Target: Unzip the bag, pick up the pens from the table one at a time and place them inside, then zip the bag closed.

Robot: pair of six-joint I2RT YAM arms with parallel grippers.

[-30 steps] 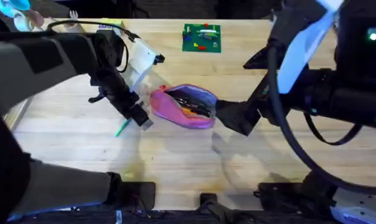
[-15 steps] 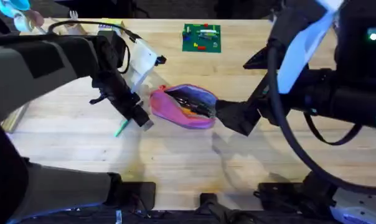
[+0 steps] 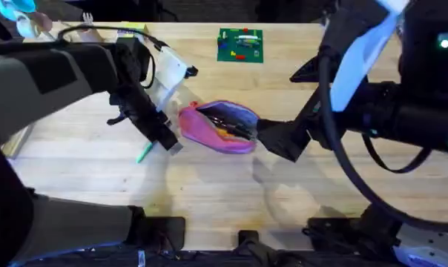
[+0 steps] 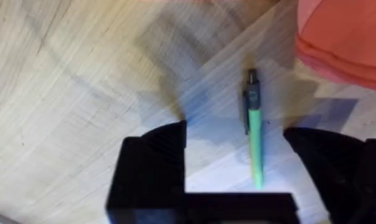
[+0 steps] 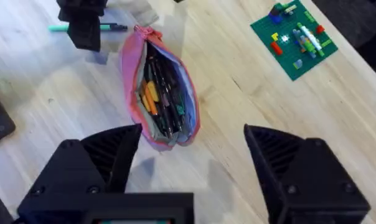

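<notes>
Right wrist view looks straight into the bag (image 5: 160, 93): it lies unzipped on the table (image 5: 250, 118), its mouth gaping, with several pens packed lengthwise against the dark lining, an orange one and a green-tipped one among darker barrels. I cannot count them for certain. My right gripper (image 5: 191, 146) stands wide open just short of the bag's near end, touching nothing.

From overhead the pink bag (image 3: 218, 127) sits mid-table between my two arms, and my right gripper's (image 3: 283, 142) tips stand out clearly against the pale wood. My left gripper (image 3: 165, 141) covers most of the green pen (image 3: 144, 153); one end pokes out beside it.

Left wrist view shows that green pen (image 4: 254, 127) flat on the wood between my spread fingers (image 4: 154, 158), not touched by either, with the bag's pink edge (image 4: 343, 43) close beyond its dark tip.

Compared with a second ago, almost nothing differs: bag and pen lie where they did, and my left gripper has barely shifted.
</notes>
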